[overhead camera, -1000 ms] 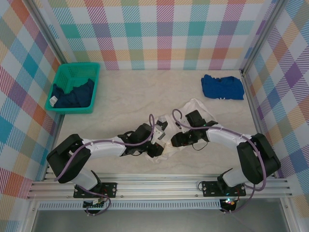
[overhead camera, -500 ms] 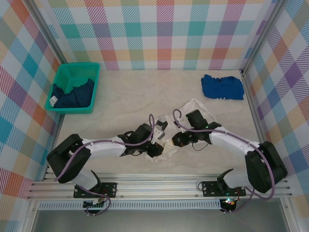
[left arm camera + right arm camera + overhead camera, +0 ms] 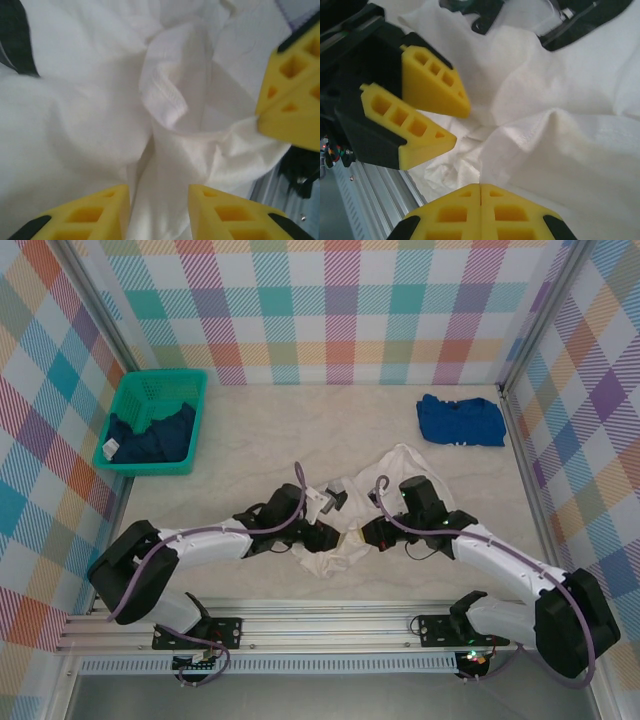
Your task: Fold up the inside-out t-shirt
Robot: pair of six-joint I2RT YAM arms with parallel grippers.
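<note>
Both the left gripper (image 3: 159, 194) and the right gripper (image 3: 480, 187) are working low over the t-shirt (image 3: 400, 462), which is lying crumpled on the table (image 3: 280, 430) near the rail (image 3: 330, 625), just beyond its middle part. The left gripper is standing released: its yellow fingers (image 3: 95, 215) are apart, and a twisted fold of the white cloth with a stitched hem is running through the gap between them, but I cannot tell if they are pressing it. The right gripper is clenched, its two fingers (image 3: 512, 212) lying flat one against the other with no gap. Their tips are touching a thick fold of the cloth, and it is not possible to see whether some fabric is pinched there. The two grippers are facing each other, tips very near but apart, over the side of the t-shirt nearer to the rail. Far from the rail, toward its left end, a green basket (image 3: 145, 469) is holding a navy garment (image 3: 150, 435). Far from the rail, toward its right end, a blue shirt (image 3: 460, 420) is lying folded.
</note>
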